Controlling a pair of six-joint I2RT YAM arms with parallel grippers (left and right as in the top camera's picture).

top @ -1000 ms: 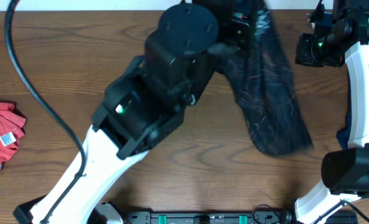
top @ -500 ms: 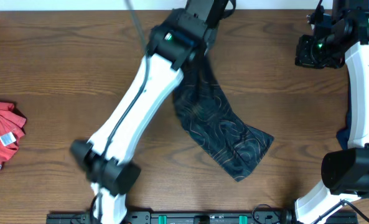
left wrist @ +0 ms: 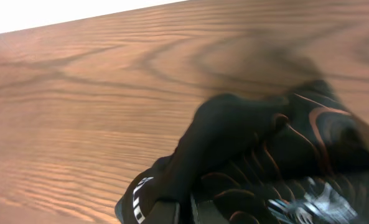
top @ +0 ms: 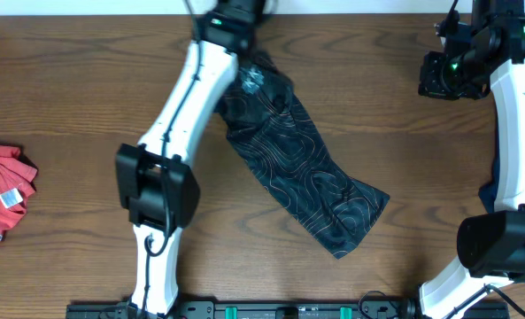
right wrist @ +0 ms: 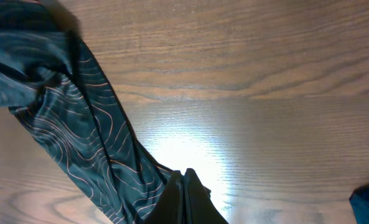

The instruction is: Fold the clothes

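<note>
The black jersey (top: 302, 164) with thin orange contour lines lies stretched diagonally on the wooden table (top: 85, 97), from the far middle toward the near right. My left gripper (top: 247, 51) is at its far end, shut on the fabric. In the left wrist view the jaws (left wrist: 190, 210) stand close together with the jersey (left wrist: 284, 143) bunched over them. My right gripper (top: 432, 74) hovers at the far right, shut and empty. In the right wrist view its fingertips (right wrist: 184, 179) meet above bare wood, with the jersey (right wrist: 66, 124) to their left.
A crumpled red garment (top: 1, 195) lies at the table's left edge. A bit of navy cloth (top: 490, 191) shows by the right arm's base, also in the right wrist view (right wrist: 368, 202). The left arm (top: 178, 133) spans the table from near edge to far edge.
My left arm has come down toward the table with the jersey in its grip. The jersey went from a hanging bunch to lying stretched out on the table. The right arm has not moved.
</note>
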